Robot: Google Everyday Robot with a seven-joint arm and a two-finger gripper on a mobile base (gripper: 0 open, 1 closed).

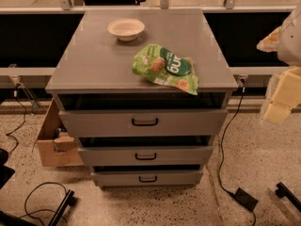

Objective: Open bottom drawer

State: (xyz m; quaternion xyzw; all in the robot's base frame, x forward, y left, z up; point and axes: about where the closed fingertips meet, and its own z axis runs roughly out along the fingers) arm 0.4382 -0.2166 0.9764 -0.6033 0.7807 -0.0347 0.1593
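The grey cabinet (94,65) has three drawers stacked in its front. The bottom drawer (117,178) is the lowest and narrowest-looking grey front, with a small black loop handle (147,178). A dark gap shows above it, under the middle drawer (108,156). The top drawer (94,122) is the widest front. My gripper (282,95) is a cream-coloured shape at the right edge, high above the cabinet top and well to the right of the drawers, touching nothing.
A white bowl (126,28) and a green snack bag (165,68) lie on the cabinet top. A cardboard box (52,147) stands at the cabinet's left. Cables and a black power brick (246,199) lie on the speckled floor; black stand legs (288,194) are at lower right.
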